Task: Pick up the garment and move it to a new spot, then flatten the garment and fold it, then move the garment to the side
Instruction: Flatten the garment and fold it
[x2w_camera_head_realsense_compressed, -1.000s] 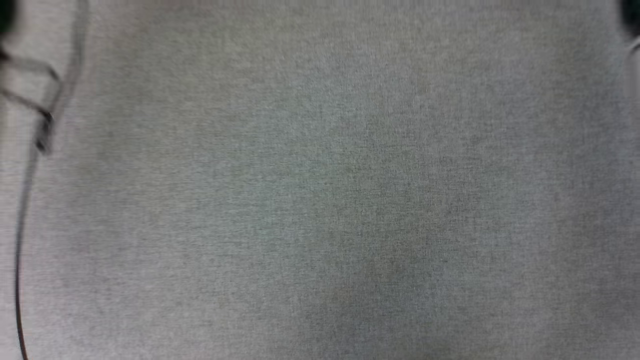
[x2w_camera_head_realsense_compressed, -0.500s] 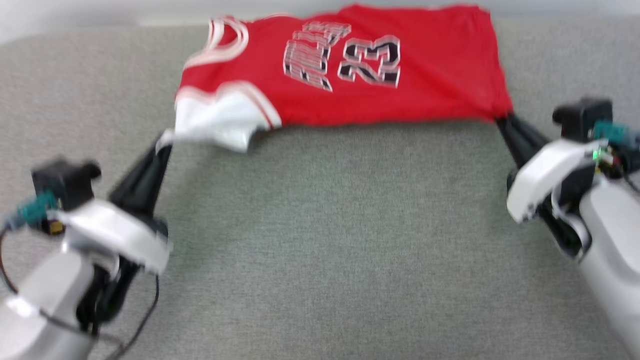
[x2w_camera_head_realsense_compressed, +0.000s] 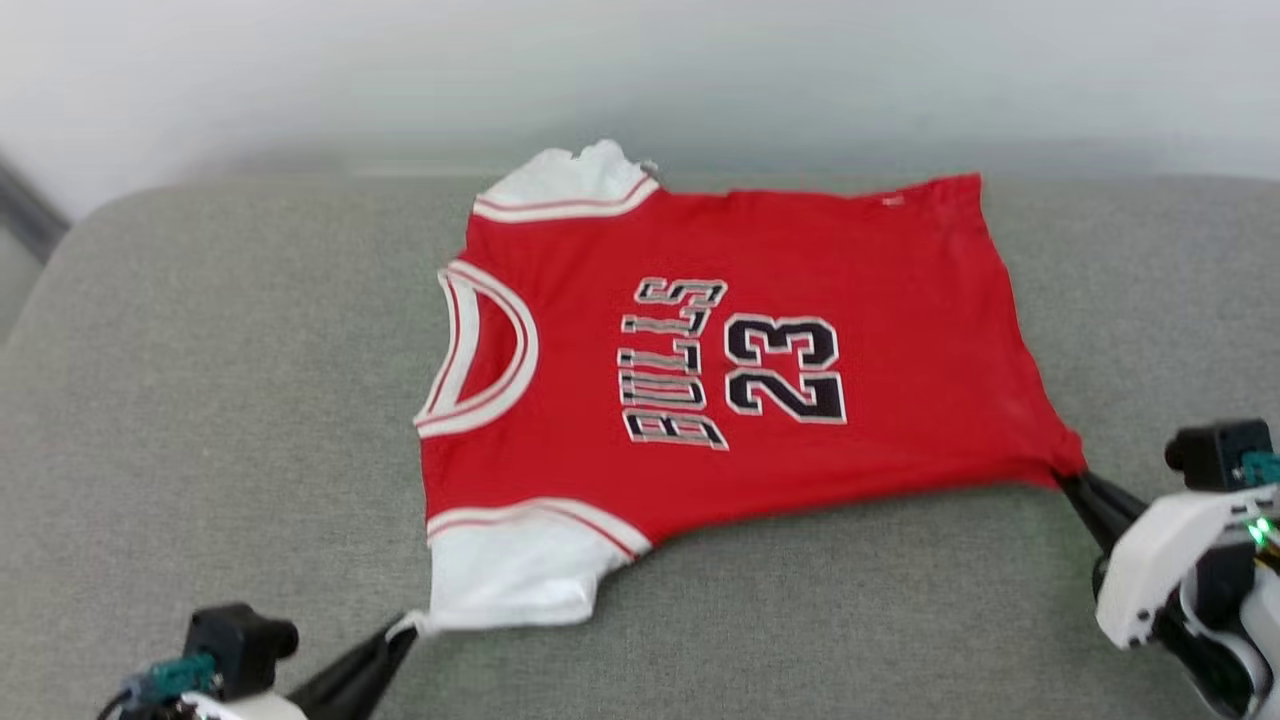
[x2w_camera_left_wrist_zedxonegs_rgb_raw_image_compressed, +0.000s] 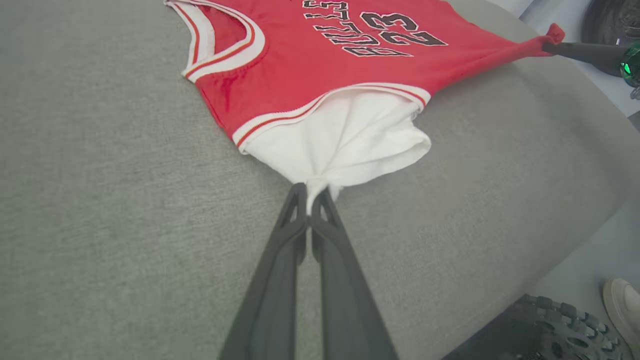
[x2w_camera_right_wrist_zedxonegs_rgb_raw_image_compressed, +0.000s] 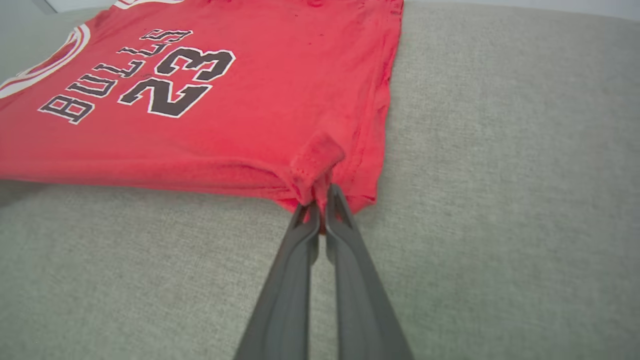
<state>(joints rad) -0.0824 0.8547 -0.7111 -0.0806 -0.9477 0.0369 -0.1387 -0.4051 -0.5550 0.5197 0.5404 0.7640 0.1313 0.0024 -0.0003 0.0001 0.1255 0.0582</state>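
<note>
**Garment**: red jersey-style T-shirt with white short sleeves and red-and-white striped trim at neck and armholes. Black, white-outlined "BULLS" and "23" on the chest. Spread print side up across the middle of the grey upholstered cushion. Collar towards the cushion's left end, hem towards its right end. Far sleeve bunched at the cushion's back edge. Body mostly flat, front side drawn taut between two gripped points, shallow creases near the hem.

**Left gripper**: two long dark fingers pressed together, clamped on the tip of the white sleeve nearer the cushion's front. Cloth gathered to a small knot between the tips. Low over the cushion's front left part.

**Right gripper**: fingers likewise pressed together, pinching the hem corner nearer the cushion's front. Red fabric puckered into a fold just above the tips. Close to the surface at the cushion's front right part.

**Pale wall**: behind the cushion's back edge.

**Light shoe**: on the floor off the cushion's rounded edge, in the left wrist view.

**Dark perforated object**: beside the shoe, also off the cushion, kind unclear.
</note>
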